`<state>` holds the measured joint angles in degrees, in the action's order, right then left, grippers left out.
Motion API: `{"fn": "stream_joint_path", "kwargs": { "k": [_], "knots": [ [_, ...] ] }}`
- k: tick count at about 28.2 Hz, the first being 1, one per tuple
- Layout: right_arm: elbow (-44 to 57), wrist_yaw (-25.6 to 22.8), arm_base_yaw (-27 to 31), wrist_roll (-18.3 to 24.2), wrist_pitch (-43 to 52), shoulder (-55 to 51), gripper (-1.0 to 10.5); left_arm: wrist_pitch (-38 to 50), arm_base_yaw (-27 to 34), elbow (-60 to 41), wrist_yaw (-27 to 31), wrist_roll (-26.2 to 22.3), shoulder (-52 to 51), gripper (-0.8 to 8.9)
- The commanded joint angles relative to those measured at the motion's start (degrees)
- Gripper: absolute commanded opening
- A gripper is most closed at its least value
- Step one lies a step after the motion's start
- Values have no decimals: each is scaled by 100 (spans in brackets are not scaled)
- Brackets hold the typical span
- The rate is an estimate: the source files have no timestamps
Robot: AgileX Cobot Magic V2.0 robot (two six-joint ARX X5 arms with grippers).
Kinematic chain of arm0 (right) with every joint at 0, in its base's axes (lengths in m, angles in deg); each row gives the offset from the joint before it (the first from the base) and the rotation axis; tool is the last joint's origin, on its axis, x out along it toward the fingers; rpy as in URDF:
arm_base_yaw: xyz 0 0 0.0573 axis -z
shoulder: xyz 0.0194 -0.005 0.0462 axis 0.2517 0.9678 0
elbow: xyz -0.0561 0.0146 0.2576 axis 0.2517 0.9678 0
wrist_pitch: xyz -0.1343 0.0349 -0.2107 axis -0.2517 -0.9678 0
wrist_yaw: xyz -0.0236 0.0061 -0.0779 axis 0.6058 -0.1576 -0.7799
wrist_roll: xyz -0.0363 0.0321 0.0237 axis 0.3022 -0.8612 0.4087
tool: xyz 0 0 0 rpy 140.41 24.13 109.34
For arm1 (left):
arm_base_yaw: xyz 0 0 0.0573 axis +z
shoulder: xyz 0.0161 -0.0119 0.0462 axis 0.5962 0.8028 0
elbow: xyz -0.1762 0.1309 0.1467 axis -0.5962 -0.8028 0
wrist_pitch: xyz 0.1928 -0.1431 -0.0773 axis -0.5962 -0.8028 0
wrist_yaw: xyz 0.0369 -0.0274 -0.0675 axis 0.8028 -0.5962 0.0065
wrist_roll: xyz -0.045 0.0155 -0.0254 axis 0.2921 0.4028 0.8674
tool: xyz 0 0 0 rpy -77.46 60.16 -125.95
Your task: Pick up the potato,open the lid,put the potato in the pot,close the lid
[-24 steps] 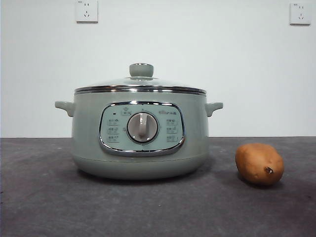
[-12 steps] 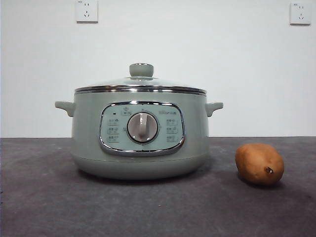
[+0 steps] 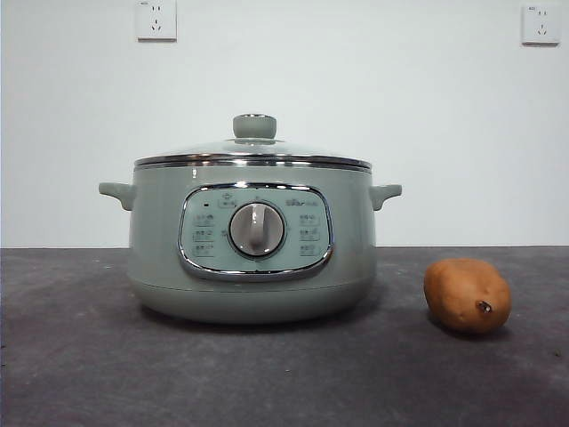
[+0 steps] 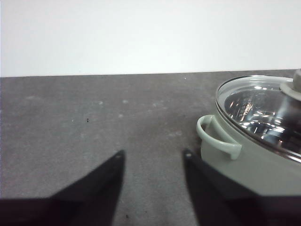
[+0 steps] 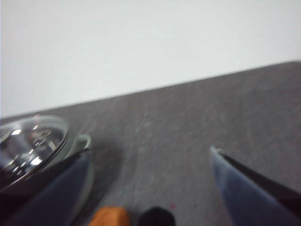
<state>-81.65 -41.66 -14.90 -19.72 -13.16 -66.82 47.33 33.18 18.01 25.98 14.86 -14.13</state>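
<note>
The pale green pot (image 3: 252, 245) stands in the middle of the dark table, its glass lid (image 3: 253, 151) seated on it with the green knob (image 3: 254, 125) on top. The orange-brown potato (image 3: 467, 295) lies on the table to the pot's right. Neither arm shows in the front view. My left gripper (image 4: 153, 157) hangs open over bare table beside the pot's side handle (image 4: 218, 136) and lid (image 4: 263, 110). My right gripper (image 5: 150, 153) is open wide; an edge of the potato (image 5: 109, 216) shows low between its jaws, with the lid (image 5: 30, 141) beside one jaw.
A white wall with two sockets (image 3: 156, 20) (image 3: 540, 24) stands behind the table. Dark grey tabletop (image 3: 80, 356) stretches in front of and beside the pot.
</note>
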Motion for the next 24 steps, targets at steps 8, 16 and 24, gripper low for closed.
{"fn": "stream_joint_path", "kwargs": {
  "k": [8, 16, 24],
  "knots": [
    [-1399, 872, -4, -59, -1576, 1521, 667, -1054, 11, 1469, -1069, 39, 1473, 534],
    [-2041, 1447, -4, -101, -1867, 2568, 666, -1731, 11, 2317, -1458, 409, 2564, 600],
    [-2758, 1884, -151, -179, -2927, 4050, 671, -2398, 4, 3038, -1685, 439, 3440, 599]
  ]
}}
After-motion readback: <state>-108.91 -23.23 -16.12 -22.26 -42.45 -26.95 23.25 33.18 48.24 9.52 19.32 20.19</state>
